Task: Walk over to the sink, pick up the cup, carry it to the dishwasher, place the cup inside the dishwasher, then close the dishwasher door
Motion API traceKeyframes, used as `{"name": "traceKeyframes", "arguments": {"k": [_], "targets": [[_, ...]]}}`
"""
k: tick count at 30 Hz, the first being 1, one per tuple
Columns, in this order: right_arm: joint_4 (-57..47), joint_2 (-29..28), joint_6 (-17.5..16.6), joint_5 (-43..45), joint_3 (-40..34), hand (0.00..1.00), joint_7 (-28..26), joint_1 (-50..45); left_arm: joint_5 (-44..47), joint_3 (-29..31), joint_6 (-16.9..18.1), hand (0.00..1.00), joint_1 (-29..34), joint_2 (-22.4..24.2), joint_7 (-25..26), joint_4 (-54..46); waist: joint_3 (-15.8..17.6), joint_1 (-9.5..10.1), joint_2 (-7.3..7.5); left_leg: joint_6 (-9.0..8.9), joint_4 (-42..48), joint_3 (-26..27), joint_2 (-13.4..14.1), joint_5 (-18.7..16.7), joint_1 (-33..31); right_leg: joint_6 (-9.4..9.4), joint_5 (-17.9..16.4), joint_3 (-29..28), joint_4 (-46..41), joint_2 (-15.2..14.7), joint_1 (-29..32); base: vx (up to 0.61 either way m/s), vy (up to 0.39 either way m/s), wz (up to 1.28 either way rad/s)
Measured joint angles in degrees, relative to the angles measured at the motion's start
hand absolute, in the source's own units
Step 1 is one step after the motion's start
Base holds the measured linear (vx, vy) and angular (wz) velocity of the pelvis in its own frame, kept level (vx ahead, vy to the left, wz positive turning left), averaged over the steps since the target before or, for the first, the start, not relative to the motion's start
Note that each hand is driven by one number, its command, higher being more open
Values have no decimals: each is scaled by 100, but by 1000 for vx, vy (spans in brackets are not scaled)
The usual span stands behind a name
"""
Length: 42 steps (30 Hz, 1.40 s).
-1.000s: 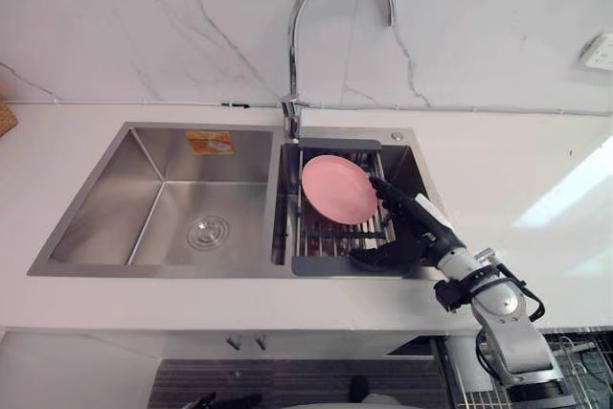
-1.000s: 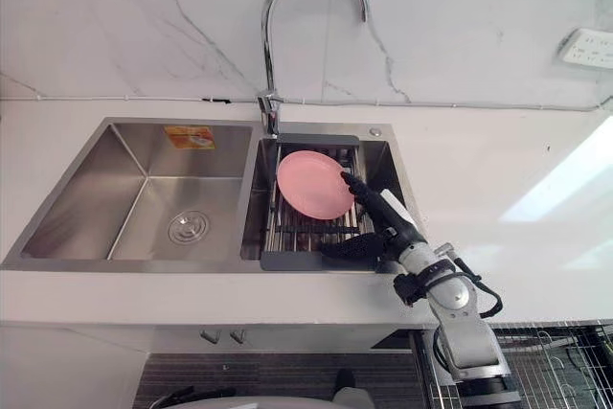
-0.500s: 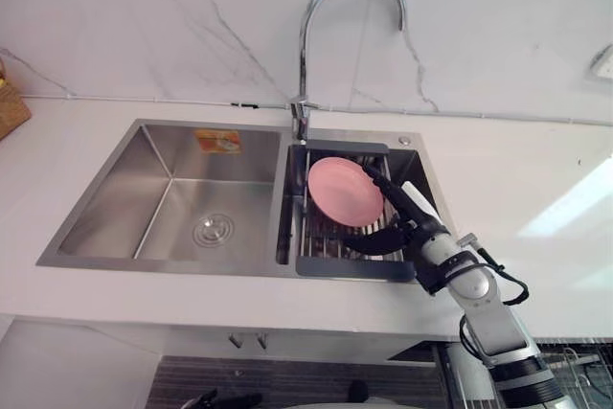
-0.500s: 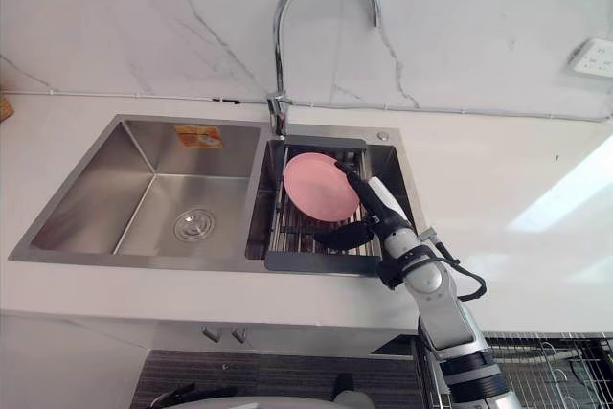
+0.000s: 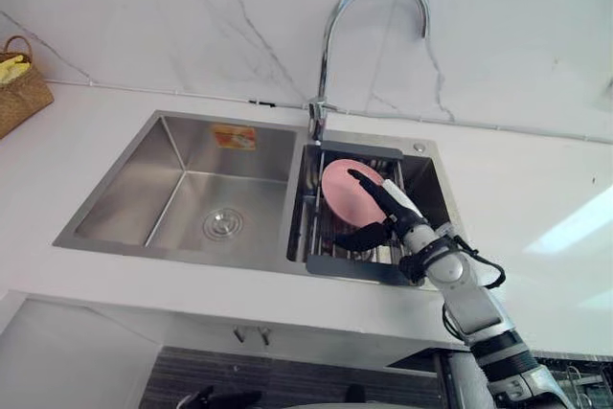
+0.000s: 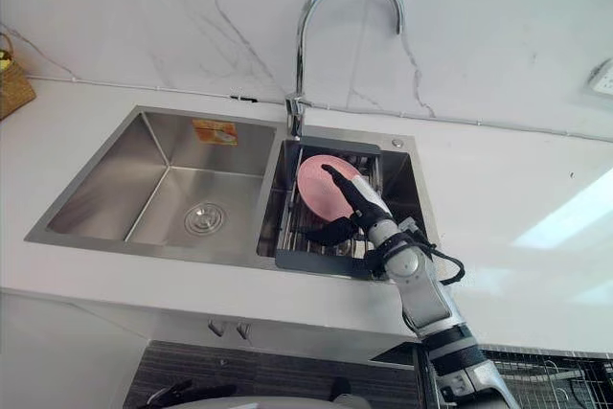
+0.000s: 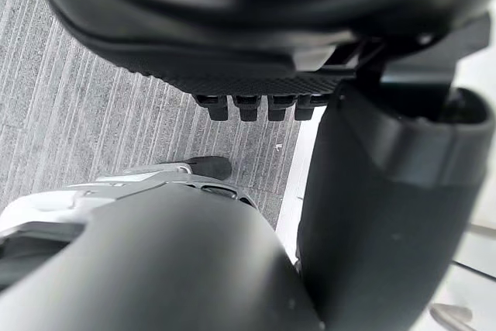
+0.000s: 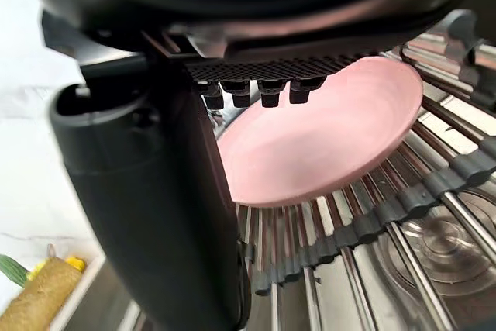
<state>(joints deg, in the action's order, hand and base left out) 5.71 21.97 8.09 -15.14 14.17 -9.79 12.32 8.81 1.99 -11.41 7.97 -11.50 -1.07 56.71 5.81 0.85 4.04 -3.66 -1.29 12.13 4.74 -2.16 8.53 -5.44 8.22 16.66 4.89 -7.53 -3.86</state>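
Right hand (image 5: 391, 210) is open and gripping nothing. Its fingers (image 5: 369, 184) are straight and spread from the thumb (image 5: 362, 235). They lie across the 3 o'clock side of the pink plate (image 5: 340, 193), while the thumb hangs over the rack bars toward 6 o'clock. Can't tell whether the fingers touch the plate or sit just off it.

The dish at the sink is that pink plate. It leans tilted on the bars at the 12 o'clock end of the drying rack (image 5: 356, 268), which sits in the small right basin.

The faucet (image 5: 330, 35) arches over at 12 o'clock of the rack, above the hand's line. The big left basin (image 5: 192, 198) with its drain (image 5: 222, 224) lies at 9 o'clock. The white countertop (image 5: 536, 208) surrounds the sink, with a wicker basket (image 5: 19, 93) far off at 10 o'clock.

Left hand (image 7: 256, 29) hangs over grey floor with fingers relaxed, holding nothing.
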Motion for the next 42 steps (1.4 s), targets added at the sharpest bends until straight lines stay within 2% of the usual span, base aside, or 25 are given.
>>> {"name": "traceKeyframes", "arguments": {"k": [6, 10, 15, 21, 36, 37, 42], "targets": [[546, -185, 105, -527, 41, 100, 369, 158, -1, 0, -2, 100, -6, 16, 94, -62, 6, 123, 10, 11, 8, -64, -9, 8, -32, -2, -1, 70, -1, -15, -11, -19, -5, 6], [871, -268, 122, -1175, 108, 100, 1137, 327, -166, 34, -3, 100, -5, 42, 95, -92, 7, 156, 10, 32, 12, -119, -45, 23, -60, -4, -3, 120, -3, -53, -19, -23, 0, 7], [952, -424, 121, -1594, 111, 100, 1811, 345, -213, 38, -5, 100, -3, 46, 84, -142, 8, 165, 10, 41, 12, -138, -72, 27, -69, -10, -5, 137, -6, -79, -21, -4, 1, 1], [1118, -558, 120, -1660, 118, 100, 2469, 346, -334, 40, -17, 100, -1, 61, 61, -242, 15, 259, 11, 52, 34, -204, -83, 24, -93, -33, -20, 203, -14, -99, -45, -18, -5, 5], [1321, -866, 119, -1619, 194, 100, 2623, 356, -434, 45, -19, 100, -2, 78, 61, -280, 34, 304, 7, 112, 119, -245, -146, -54, -113, -121, -86, 237, -121, -194, -46, -8, 0, 2], [1321, -874, 119, -1599, 199, 0, 2624, 357, -434, 45, -18, 100, -2, 78, 61, -280, 34, 306, 6, 118, 144, -244, -146, -70, -121, -125, -89, 236, -129, -199, -46, 0, 0, 0], [1340, -952, 119, -1618, 238, 0, 2862, 357, -434, 45, 0, 100, -2, 79, 61, -279, 44, 317, 8, 130, 176, -243, -158, -93, -130, -144, -104, 240, -166, -223, -46, 0, 0, 0]]}}
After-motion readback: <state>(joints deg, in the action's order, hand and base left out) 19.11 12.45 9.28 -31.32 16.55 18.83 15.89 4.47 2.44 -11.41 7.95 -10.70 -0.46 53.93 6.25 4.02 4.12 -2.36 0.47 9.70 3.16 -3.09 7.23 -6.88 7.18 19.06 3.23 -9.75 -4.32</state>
